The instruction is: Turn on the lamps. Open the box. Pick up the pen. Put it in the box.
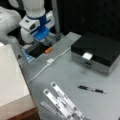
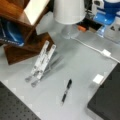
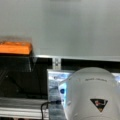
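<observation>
The end effector [image 1: 42, 35] is hovering behind the box [image 1: 96, 52], near the orange switch [image 1: 48, 50]; whether it is wide or narrow I cannot tell. The box is sitting closed, the pen [image 1: 91, 89] lying on the counter [image 1: 65, 72] just before it, so opening and stowing are remaining

You see grey table [image 1: 70, 75] under dim light. Black backdrop [image 1: 90, 15] behind table. Wooden stand [image 2: 17, 32] beside table's edge. Dark perforated board [image 2: 12, 107] borders table near that stand.
</observation>
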### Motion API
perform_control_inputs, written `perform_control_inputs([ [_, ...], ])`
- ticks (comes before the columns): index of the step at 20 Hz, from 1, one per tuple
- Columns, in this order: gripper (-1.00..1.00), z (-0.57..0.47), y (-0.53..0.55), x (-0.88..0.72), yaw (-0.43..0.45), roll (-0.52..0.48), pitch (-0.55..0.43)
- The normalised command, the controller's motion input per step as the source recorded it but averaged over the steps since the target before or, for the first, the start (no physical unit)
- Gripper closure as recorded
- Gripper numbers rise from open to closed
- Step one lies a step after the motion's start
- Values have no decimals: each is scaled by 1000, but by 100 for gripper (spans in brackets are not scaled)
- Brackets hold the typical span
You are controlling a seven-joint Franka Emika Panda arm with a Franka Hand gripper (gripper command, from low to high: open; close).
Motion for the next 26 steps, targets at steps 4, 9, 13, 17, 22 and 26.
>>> perform_control_inputs([
  [4,100,-184,102,-176,-41,80,-240],
  [9,100,-217,86,-230,-23,95,-215],
  [13,100,-222,81,-280,-14,98,-215],
  [17,100,-200,67,-289,-6,99,-233],
  [22,100,-195,67,-285,4,117,-261],
  [26,100,-307,63,-318,31,135,-244],
])
